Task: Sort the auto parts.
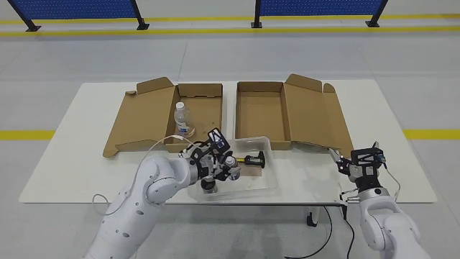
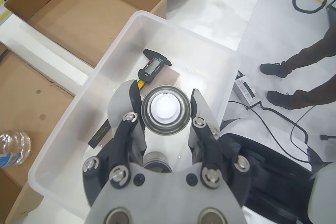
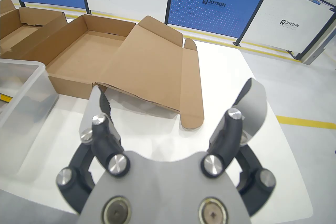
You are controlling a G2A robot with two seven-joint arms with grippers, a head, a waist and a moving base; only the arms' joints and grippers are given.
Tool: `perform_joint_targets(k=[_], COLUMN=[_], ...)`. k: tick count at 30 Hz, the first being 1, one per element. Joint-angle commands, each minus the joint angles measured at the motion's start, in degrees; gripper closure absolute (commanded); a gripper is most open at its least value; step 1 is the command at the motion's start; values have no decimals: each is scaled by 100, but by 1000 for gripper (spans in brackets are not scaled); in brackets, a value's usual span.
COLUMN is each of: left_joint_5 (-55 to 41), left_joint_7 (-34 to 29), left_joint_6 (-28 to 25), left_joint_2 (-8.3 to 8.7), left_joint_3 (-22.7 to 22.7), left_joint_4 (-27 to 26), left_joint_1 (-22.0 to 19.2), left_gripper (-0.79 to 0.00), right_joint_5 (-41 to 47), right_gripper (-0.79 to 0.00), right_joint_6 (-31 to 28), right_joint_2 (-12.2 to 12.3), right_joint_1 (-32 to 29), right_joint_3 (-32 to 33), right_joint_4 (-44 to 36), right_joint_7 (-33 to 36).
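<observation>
My left gripper (image 2: 164, 87) hangs inside the clear plastic bin (image 2: 126, 33) with its fingers (image 2: 132, 101) closed on a metal spray can that has a white cap. A metal ring (image 2: 155, 160) lies on the bin floor under the gripper's palm. A black digital caliper (image 2: 154, 67) lies just beyond the held can. In the top view the left gripper (image 1: 227, 165) is over the bin (image 1: 248, 142) at the table's front. My right gripper (image 3: 173, 86) stands open and empty above the bare table, at the front right (image 1: 359, 162).
Two open cardboard boxes lie behind the bin: the left one (image 1: 205, 111) holds a water bottle (image 1: 182, 119), and the right one (image 1: 259, 111) has its lid flap (image 3: 149, 70) spread toward my right gripper. The table edge (image 1: 302, 200) runs close in front.
</observation>
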Motion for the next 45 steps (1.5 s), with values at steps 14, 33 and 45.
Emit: perform_joint_targets(k=[14,33,45], left_joint_5=[-14,433,666], left_joint_7=[179,897,979], left_joint_6=[5,967,1357], left_joint_2=[71,143,203], left_joint_3=[-12,-633,-936], left_joint_4=[-37,513,650], left_joint_1=[-14,-437,-401], left_gripper=[0,0,0], right_joint_5=[0,0,0], right_gripper=[-785,-785,-785], right_joint_6=[0,0,0], right_joint_2=[0,0,0], right_joint_1=[0,0,0], right_joint_3=[0,0,0], right_joint_4=[0,0,0], right_joint_7=[0,0,0])
